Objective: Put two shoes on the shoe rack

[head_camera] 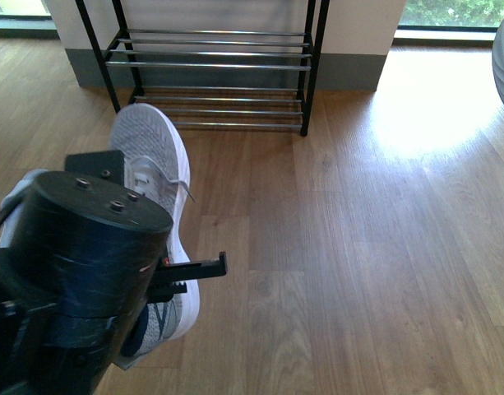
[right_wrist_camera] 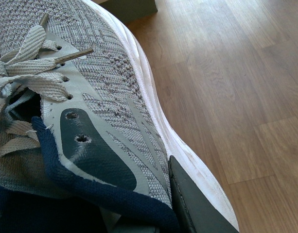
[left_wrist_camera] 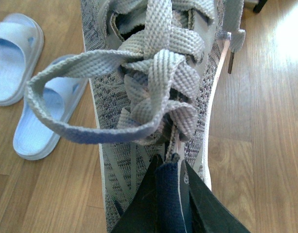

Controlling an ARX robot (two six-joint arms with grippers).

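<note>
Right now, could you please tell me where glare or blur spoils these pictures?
Front view: sunlight washes out the wooden floor right of the black-framed chrome-barred shoe rack; the near black left arm looks soft. Left wrist view: glare whitens floor beyond the grey knit sneaker, whose laces are sharp. Right wrist view: evenly lit, no harsh glare.

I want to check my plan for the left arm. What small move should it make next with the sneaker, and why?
Probably lift the shoe a little and carry it forward. The left gripper is closed on its navy edge behind the laces, and the shoe rack stands ahead of the toe.
</note>
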